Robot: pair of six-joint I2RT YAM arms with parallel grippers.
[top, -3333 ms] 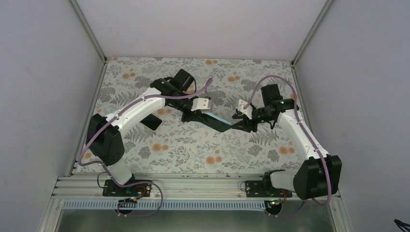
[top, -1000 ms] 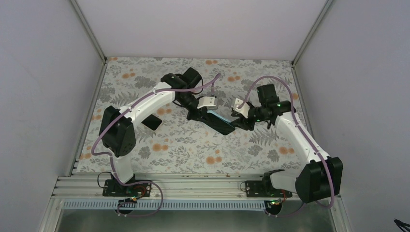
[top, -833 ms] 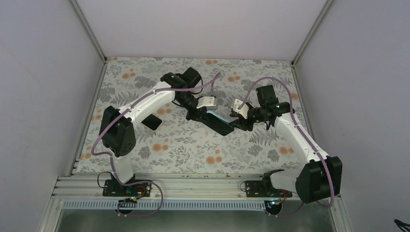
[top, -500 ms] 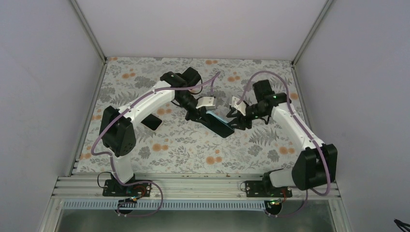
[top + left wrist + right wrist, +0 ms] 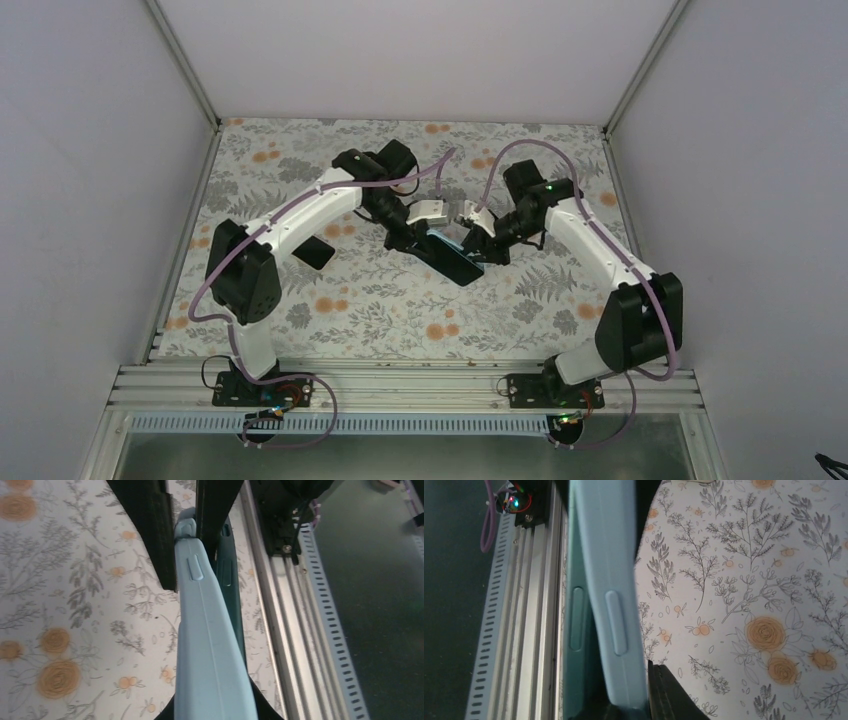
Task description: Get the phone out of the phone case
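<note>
The phone (image 5: pixel 456 266), in its pale blue phone case (image 5: pixel 450 245), is held off the worktop (image 5: pixel 400 320) about midway between the left and right edges, a little nearer the near edge. It lies slantwise from far-left to near-right. The left tool (image 5: pixel 418 238) is narrowed on the far-left end of the phone case. The right tool (image 5: pixel 477 247) is clamped on it from the right, just beside the left tool. Both wrist views show the case's edge with a raised button (image 5: pixel 193 568) and a darker teal strip (image 5: pixel 227 580) alongside; whether that strip is the phone's side I cannot tell.
</note>
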